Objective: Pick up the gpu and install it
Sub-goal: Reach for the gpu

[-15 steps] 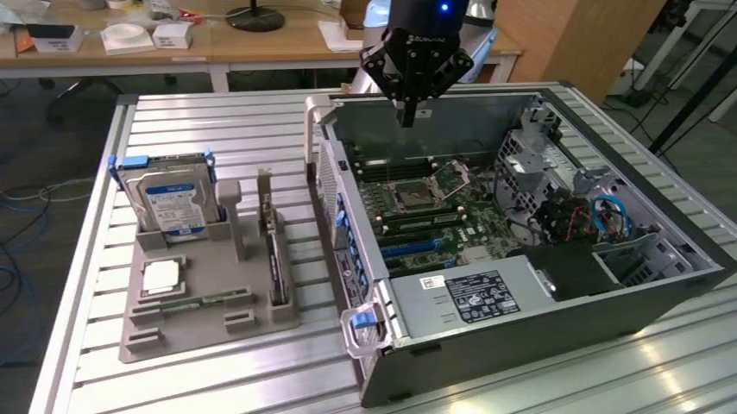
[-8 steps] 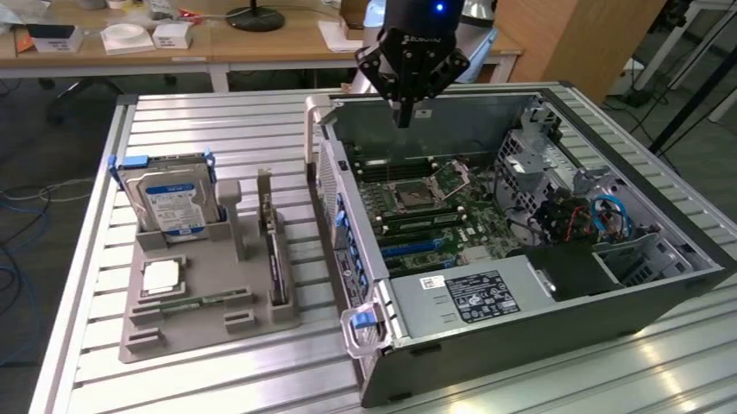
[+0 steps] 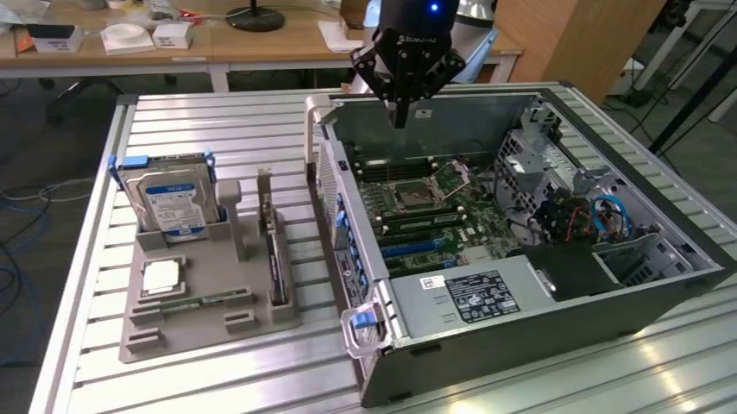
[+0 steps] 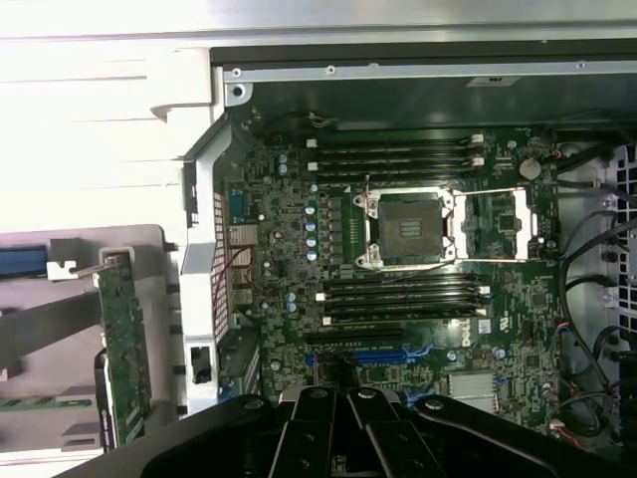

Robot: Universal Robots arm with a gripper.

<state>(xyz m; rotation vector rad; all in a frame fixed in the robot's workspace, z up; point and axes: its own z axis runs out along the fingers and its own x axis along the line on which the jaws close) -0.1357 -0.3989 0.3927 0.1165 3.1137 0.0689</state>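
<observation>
The gpu (image 3: 273, 250) stands on its edge in a slot of the grey holder tray (image 3: 207, 332), at the exterior view's left of the open computer case (image 3: 553, 302). In the wrist view the gpu (image 4: 124, 344) is a thin board with a silver bracket at one end. My gripper (image 3: 399, 116) hangs above the far side of the case, well apart from the gpu. It is shut, with nothing between its fingers. In the wrist view my gripper (image 4: 348, 423) hovers over the motherboard (image 4: 398, 249), near the blue expansion slot (image 4: 383, 354).
On the tray also stand a silver hard drive (image 3: 173, 203) with a blue label, a processor chip (image 3: 161, 274) and a green memory stick (image 3: 190, 304). The case wall (image 3: 334, 190) rises between tray and motherboard. A desk (image 3: 230, 43) with clutter lies behind.
</observation>
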